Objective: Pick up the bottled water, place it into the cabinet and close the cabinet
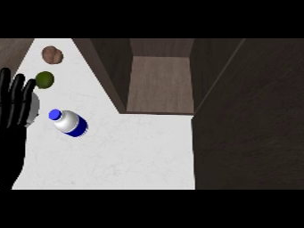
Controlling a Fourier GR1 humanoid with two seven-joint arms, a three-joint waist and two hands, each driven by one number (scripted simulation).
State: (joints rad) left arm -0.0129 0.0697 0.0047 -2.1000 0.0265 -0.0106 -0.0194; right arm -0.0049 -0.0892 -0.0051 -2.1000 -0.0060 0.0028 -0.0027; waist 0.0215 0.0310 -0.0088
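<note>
On the white desk (134, 151), the bottled water (70, 123) stands untouched, just right of my left hand (6, 104), fingers straight and released. Open cabinet (159, 80) waits beyond. A clumsy sideways reach could topple the bottle.

Colours here are pretty muted. The counter (134, 151) is white with faint grey marbling. The bottled water (71, 123) is silvery-white with a bright blue cap and a blue band round its lower part. Far left there's a mottled brown round thing (52, 54), and just nearer than it an olive-green one (43, 79). The cabinet (159, 84) is dark brown woodgrain, lighter tan-brown inside. The left hand (3, 113) at the left edge is glossy black.
</note>
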